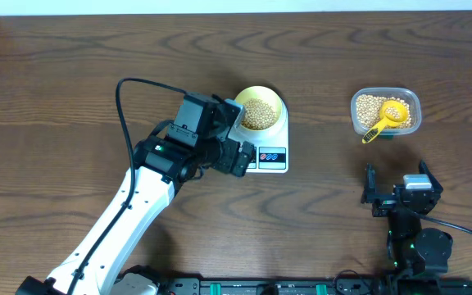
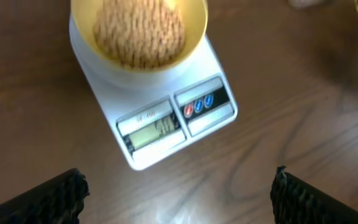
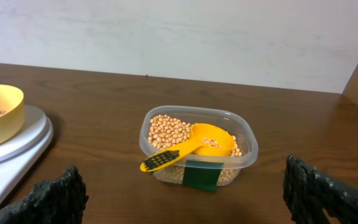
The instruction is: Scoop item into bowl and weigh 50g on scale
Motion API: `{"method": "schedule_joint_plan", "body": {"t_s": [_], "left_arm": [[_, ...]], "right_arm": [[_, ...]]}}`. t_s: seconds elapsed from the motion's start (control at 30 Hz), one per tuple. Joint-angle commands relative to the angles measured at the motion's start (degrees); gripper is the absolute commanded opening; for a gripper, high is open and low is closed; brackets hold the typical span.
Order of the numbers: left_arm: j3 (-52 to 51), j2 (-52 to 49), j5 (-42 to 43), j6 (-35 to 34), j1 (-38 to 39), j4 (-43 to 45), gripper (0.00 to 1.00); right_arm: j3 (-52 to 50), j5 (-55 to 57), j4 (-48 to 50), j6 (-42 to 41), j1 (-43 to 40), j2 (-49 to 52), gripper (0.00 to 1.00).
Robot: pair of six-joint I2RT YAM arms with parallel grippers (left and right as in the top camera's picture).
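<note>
**Overhead view:** even, diffuse light, sharp focus, only faint shadows.

**Left wrist view:** blurred throughout. The scale (image 2: pixel 104 84) is soft and its display (image 2: pixel 155 132) unreadable. A pale sheen lies on the table (image 2: pixel 229 174).

**Right wrist view:** crisp, with a bright wall (image 3: pixel 179 37).

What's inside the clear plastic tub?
Tan beans fill the tub, and a yellow scoop lies on them, its handle poking over the rim. The beans hide the tub's bottom.

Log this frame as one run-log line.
bowl: on scale, holds beans | display: unreadable | scoop: in tub | left jaws: open, empty, by scale | right jaws: open, empty, facing tub
</note>
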State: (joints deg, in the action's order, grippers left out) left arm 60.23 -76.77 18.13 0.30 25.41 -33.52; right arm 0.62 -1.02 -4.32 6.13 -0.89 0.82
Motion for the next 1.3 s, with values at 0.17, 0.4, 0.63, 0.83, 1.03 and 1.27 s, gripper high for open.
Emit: {"method": "schedule_joint_plan", "body": {"t_s": [0.17,0.4,0.63,0.83,1.03,1.27], "left_arm": [[-0.1,0.0,-6.3,1.0,-0.1,14.9,0.96],[-0.1,3.9,-17.3,1.0,-5.4,15.9,0.96],[-0.1,12.0,-17.3,1.0,-12.1,12.9,0.96],[-0.2,18.3,-17.3,1.0,-14.3,10.7,0.96],[-2.9,23.2,-17.8,1.0,-14.3,10.0,0.96],[-11.7,31.2,-17.5,1.0,-18.0,18.6,0.96]], "right_arm": [[-0.3,0.7,0.0,0.6,0.7,-0.5,0.99],[-0.3,0.7,0.0,0.6,0.7,-0.5,0.99],[-0.3,0.7,0.0,0.6,0.7,-0.5,0.99],[-0.3,0.7,0.0,0.6,0.7,-0.5,0.99],[-0.3,0.7,0.0,0.6,0.7,-0.5,0.99],[-0.3,0.7,0.0,0.6,0.7,-0.4,0.99]]}}
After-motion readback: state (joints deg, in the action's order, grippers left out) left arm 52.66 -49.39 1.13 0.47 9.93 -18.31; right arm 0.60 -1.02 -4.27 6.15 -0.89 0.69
